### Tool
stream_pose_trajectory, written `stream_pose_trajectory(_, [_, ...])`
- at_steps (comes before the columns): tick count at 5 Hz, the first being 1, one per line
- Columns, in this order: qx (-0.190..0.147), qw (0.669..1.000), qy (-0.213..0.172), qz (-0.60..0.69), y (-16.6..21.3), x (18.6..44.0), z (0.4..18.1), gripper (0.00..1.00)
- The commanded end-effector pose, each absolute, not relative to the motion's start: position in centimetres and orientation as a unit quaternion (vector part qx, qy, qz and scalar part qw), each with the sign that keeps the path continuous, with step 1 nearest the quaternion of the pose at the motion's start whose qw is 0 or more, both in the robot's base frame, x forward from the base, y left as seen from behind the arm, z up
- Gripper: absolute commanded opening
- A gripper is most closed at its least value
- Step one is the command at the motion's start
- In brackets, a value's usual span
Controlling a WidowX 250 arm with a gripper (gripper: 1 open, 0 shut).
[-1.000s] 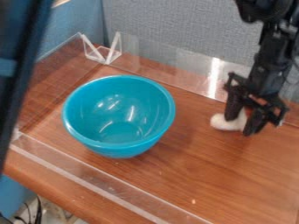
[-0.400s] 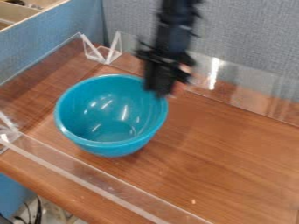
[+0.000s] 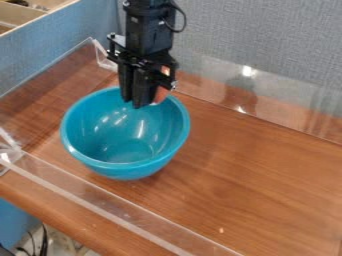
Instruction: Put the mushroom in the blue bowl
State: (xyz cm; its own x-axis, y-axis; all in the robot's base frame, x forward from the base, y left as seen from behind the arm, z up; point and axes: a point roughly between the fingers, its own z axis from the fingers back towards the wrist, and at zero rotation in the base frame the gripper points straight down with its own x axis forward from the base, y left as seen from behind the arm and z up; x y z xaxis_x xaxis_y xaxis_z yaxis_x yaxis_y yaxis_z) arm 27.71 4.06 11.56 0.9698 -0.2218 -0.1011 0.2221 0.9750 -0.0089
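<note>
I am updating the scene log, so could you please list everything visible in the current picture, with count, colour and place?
large round glossy turquoise-blue bowl: one, turquoise-blue, left of centre on the table.
small toy mushroom: not clearly visible; hidden in the tool's tip over the bowl.
brown wooden table: one, brown, fills the lower picture.
clear plastic barrier strips: several, transparent, along the table's edges.
grey-blue back wall: one, behind the table.
light wooden box: one, pale, top left corner.
black robot arm: one, reaching down from the top.
tool: one, black, closed, over the bowl's far rim.
</note>
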Motion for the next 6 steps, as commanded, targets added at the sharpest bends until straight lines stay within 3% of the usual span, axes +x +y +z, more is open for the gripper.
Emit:
stream_pose_trajectory(1, [0.012,0.993,0.012,-0.115,4.0,27.3,13.5,0.0])
stream_pose_trajectory(6, [0.009,0.991,0.012,-0.132,2.8,26.0,12.7,0.0])
